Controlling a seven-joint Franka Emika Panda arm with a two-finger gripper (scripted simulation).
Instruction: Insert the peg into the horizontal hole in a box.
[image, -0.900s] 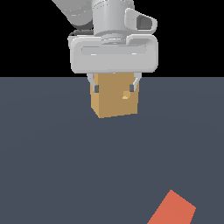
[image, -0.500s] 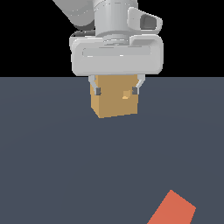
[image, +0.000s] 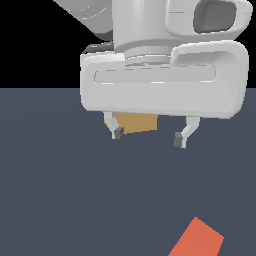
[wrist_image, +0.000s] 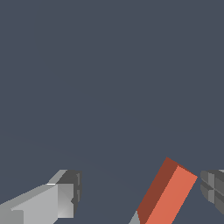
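The gripper (image: 148, 136) hangs with its two fingers spread wide apart and nothing between them; in the exterior view the finger (image: 116, 131) toward that view's left sits in front of the box (image: 136, 122), while the other finger tip (image: 180, 139) stands over bare dark floor (image: 60, 190), and neither can be seen to touch anything. In the wrist view the same wide gap shows, with a pale finger (wrist_image: 52, 203) at one edge and a dark ridged pad (wrist_image: 213, 189) at the other. The arm's broad white hand body (image: 162, 82) fills the upper middle of the exterior view, pointing straight down, and it hides most of the box (only a tan strip shows below it, and the hole cannot be seen). The peg (image: 199, 239) lies flat on the floor toward the exterior view's lower right, well apart from the box, its orange-red end showing; in the wrist view the peg (wrist_image: 168, 192) lies slanted between the fingers, nearer the dark pad, with a sliver of its pale part at the frame's edge. Compared with a moment earlier, the hand looms much larger and nearer the camera, covering more of the box, and the peg has stayed where it was.
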